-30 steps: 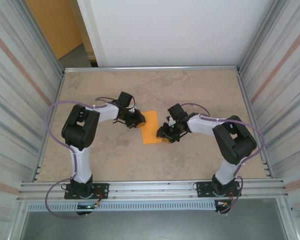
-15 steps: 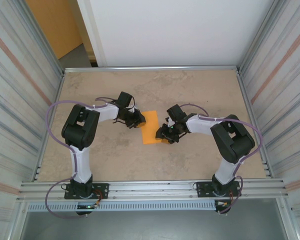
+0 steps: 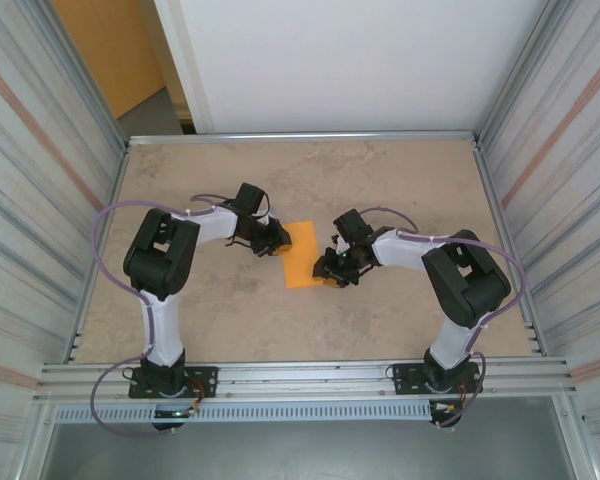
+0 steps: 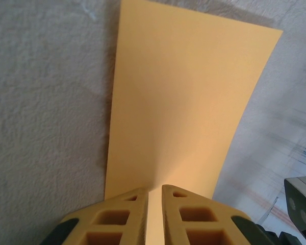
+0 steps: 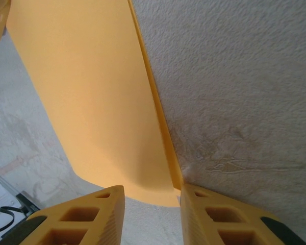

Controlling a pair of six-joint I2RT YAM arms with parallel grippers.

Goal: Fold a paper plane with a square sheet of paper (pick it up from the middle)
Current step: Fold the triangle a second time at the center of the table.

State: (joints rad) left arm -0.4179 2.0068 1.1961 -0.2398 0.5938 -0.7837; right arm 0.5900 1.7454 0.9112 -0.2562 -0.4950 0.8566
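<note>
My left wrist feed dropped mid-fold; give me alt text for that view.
The left hand pinches the near edge of the orange sheet between nearly closed yellow fingers. The sheet stretches away as a long rectangle over the mottled grey table.

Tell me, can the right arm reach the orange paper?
Probably yes: the right gripper is open, with a corner of the orange paper between its fingers and nothing in the way. The left gripper pinches it too.

Orange paper point(image 3: 301, 255) on mottled beige table point(image 3: 380, 180).
</note>
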